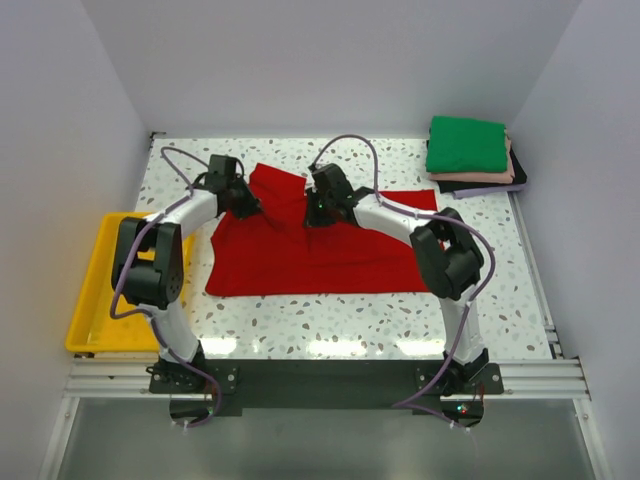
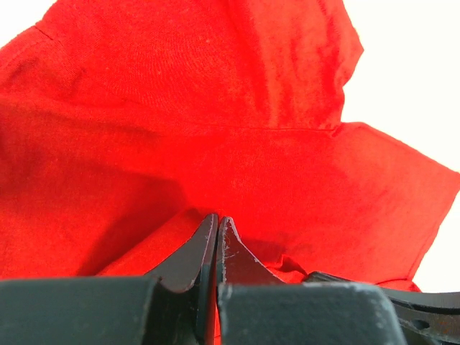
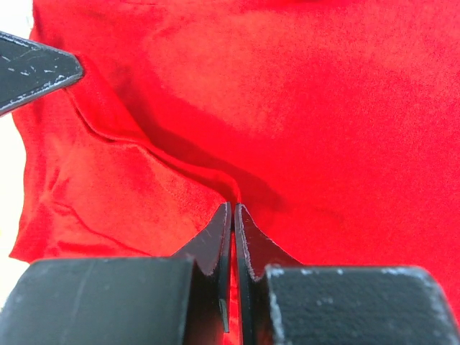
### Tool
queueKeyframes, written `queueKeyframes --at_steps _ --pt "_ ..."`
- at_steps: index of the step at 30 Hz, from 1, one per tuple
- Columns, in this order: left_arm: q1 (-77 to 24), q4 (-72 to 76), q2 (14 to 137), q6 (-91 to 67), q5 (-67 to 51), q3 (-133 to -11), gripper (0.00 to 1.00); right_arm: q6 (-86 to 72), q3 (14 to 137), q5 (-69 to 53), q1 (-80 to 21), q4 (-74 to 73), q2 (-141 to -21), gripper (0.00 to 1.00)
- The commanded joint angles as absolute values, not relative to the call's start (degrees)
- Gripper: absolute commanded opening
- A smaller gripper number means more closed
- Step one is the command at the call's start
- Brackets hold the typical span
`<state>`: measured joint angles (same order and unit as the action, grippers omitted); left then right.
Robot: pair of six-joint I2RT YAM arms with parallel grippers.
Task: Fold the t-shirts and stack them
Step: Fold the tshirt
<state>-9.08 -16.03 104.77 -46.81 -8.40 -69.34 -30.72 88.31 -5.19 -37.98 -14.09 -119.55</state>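
A red t-shirt (image 1: 310, 262) sprawls mid-table, folded stack (image 1: 470, 150) far-right.

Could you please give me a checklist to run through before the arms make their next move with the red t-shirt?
1. Grip of left hand on red t-shirt, shut: ok.
2. Grip of right hand on the same shirt, shut: ok.
3. Both grips on the shirt's far part: ok.
4. Number of cloth layers pinched: cannot tell.
5. Near hem lying flat on the table: ok.
6. Tidy folded stack, green t-shirt on top: ok.
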Motion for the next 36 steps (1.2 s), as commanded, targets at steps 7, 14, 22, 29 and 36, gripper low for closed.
queueKeyframes --at_steps 7,14,22,29,36 --pt "-8.7 -16.8 100.2 -45.6 -6.7 -70.1 0.00 -28.8 89.2 -5.2 -38.2 -11.8 -115.2 0.01" --pt "-8.4 -16.6 100.6 -45.6 -6.8 -69.3 0.00 -28.1 89.6 -5.6 -38.2 -12.3 -116.0 0.01" --pt "-8.4 -14.3 104.1 -43.9 -9.6 -71.2 0.02 -28.2 89.6 -0.8 -38.1 -14.5 -116.5 0.03" --pt "-8.1 -12.0 107.1 -41.7 -11.1 -74.5 0.40 -29.3 88.8 3.2 -37.4 -16.1 -116.5 0.35" --pt "-6.2 -10.5 110.1 -39.0 -10.0 -81.4 0.55 -28.4 86.2 3.1 -31.5 -17.1 -111.6 0.47"
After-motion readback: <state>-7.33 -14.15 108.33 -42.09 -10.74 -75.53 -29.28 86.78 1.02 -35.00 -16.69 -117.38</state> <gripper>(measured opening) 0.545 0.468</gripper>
